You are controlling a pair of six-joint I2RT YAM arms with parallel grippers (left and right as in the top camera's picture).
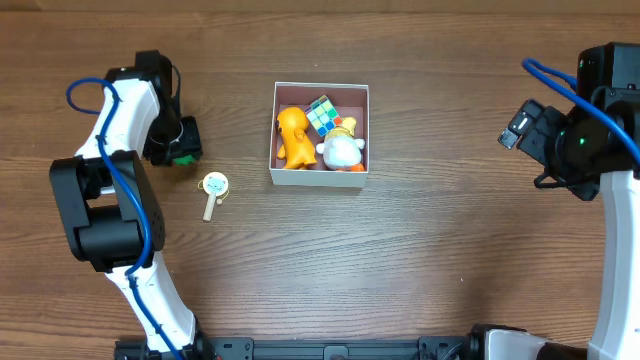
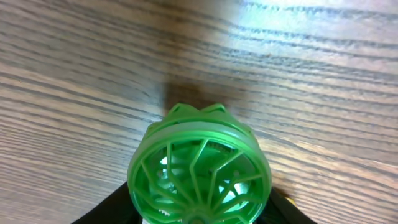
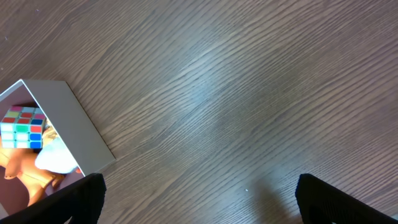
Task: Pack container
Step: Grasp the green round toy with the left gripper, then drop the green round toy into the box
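The container [image 1: 320,178] is a square white-walled box at the table's middle. It holds an orange figure [image 1: 293,136], a colour cube [image 1: 323,115] and a white duck toy [image 1: 343,150]. Its corner shows in the right wrist view [image 3: 68,118]. My left gripper [image 1: 183,147] is shut on a green ribbed ball toy [image 2: 200,168] at the far left, low over the table. My right gripper [image 3: 199,193] is open and empty, over bare wood at the far right.
A small round cream toy on a stick [image 1: 213,190] lies on the table between the left gripper and the container.
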